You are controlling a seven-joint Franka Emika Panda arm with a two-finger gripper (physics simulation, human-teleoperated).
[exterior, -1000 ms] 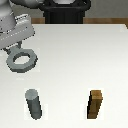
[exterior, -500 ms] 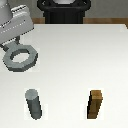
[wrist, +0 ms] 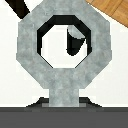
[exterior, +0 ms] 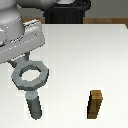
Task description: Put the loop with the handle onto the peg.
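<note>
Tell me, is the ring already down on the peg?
No, the ring hangs from the gripper above the peg, not threaded over it.

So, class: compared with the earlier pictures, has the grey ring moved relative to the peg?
Yes. The ring, held in the tool, has moved toward the peg: in the exterior view it now hangs just above the peg's top, rather than well up and to the left.

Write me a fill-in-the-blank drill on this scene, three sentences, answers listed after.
1. The gripper holds the loop with the handle by its ____.
2. In the wrist view, the top of the peg shows through the loop's ____.
3. In the exterior view, the brown wooden block stands to the peg's ____.

Missing words: handle; hole; right
</note>
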